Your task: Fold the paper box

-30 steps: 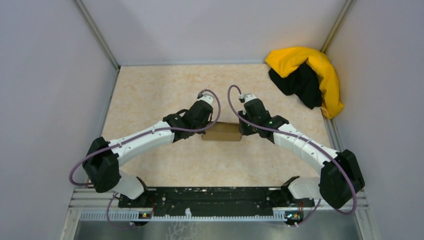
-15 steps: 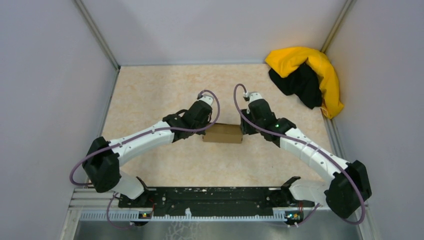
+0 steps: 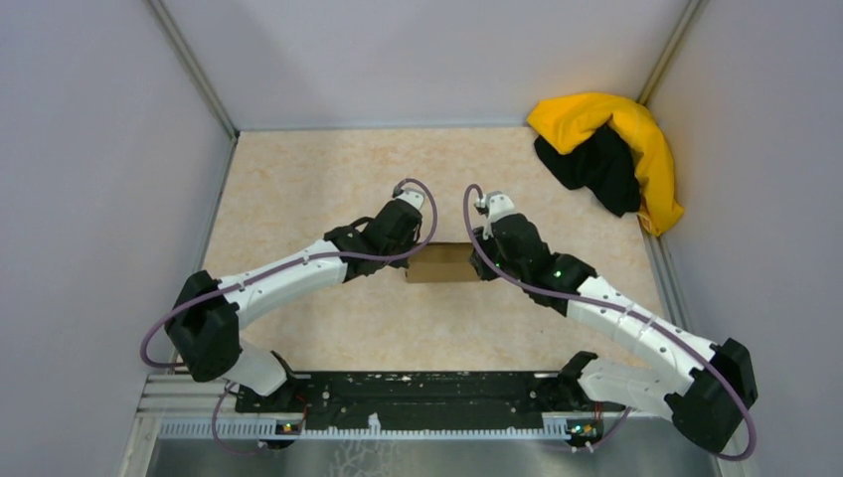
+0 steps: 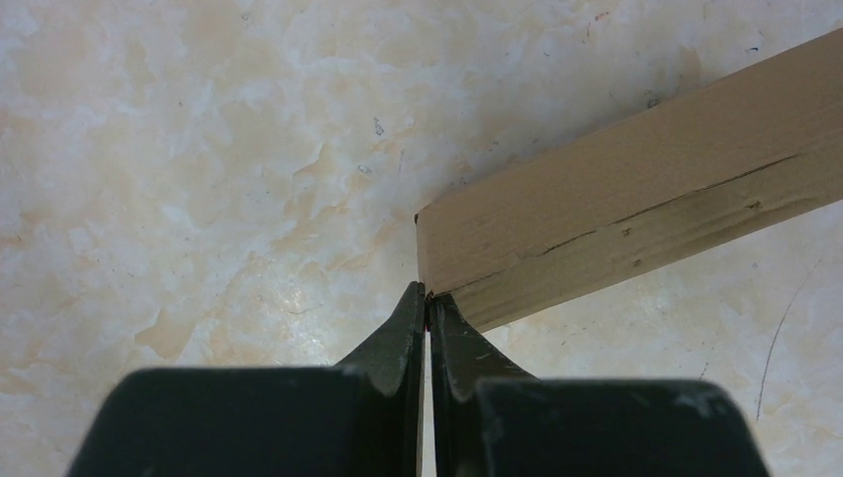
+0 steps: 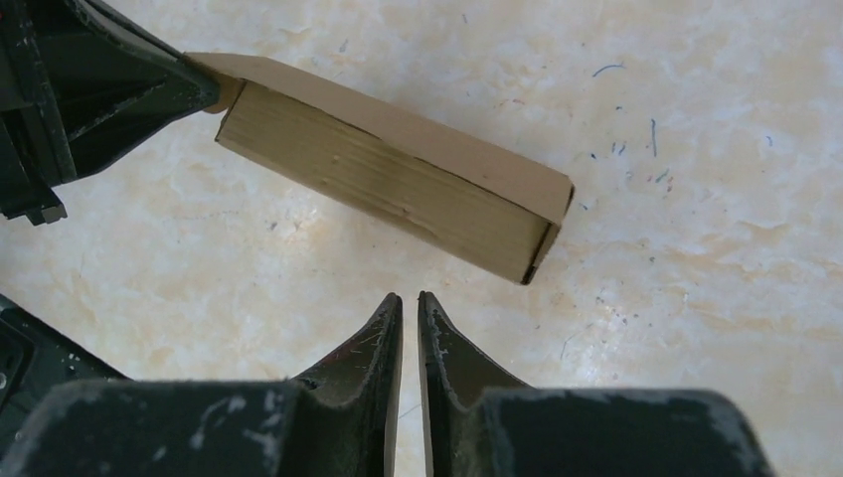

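Left end effector (image 4: 427, 300) together, tips at paper box (image 4: 636, 204) corner | right end effector (image 5: 405, 303) together beside it | cloth heap (image 3: 596, 117) far-right

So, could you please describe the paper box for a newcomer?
On the beige table, look where the left arm and right arm nearly meet. The paper box lies between them: a plain brown cardboard block, unlike the yellow-and-black cloth heap far right.
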Motion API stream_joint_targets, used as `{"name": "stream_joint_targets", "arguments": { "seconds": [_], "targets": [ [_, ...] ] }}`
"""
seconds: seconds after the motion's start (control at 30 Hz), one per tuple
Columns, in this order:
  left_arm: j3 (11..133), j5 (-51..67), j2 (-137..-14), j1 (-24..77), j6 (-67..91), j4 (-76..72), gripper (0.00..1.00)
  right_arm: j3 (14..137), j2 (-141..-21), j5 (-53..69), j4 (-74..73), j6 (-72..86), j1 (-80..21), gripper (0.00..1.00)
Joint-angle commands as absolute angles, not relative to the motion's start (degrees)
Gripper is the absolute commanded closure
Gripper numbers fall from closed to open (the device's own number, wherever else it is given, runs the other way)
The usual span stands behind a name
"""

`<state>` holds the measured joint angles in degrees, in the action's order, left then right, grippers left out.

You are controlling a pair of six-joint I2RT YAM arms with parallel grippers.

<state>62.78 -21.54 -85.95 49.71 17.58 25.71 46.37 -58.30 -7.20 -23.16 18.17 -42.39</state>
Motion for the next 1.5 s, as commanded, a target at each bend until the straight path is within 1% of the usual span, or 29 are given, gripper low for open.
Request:
{"name": "stream_joint_targets", "arguments": {
  "seconds": [0.0, 0.4, 0.97, 1.47],
  "targets": [
    [63.68, -20.75, -86.43, 49.42, 18.47, 24.96, 0.95, 46.17, -61.07, -8.62, -16.78, 18.48, -45.17, 0.9],
    [64.25, -20.1, -85.93, 49.44, 18.28, 25.14, 0.95, 42.71, -65.81, -14.53, -3.41, 18.92, -48.27, 0.92],
    [63.72, -19.16, -85.21, 49.48, 19.51, 25.32, 0.95, 39.95, -68.16, -16.79, 1.56, 20.35, -51.39, 0.93],
    [63.46, -18.85, -84.47, 49.48, 19.95, 25.4, 0.95, 37.81, -69.55, -20.11, 4.42, 21.7, -51.68, 0.94]
  ]
}}
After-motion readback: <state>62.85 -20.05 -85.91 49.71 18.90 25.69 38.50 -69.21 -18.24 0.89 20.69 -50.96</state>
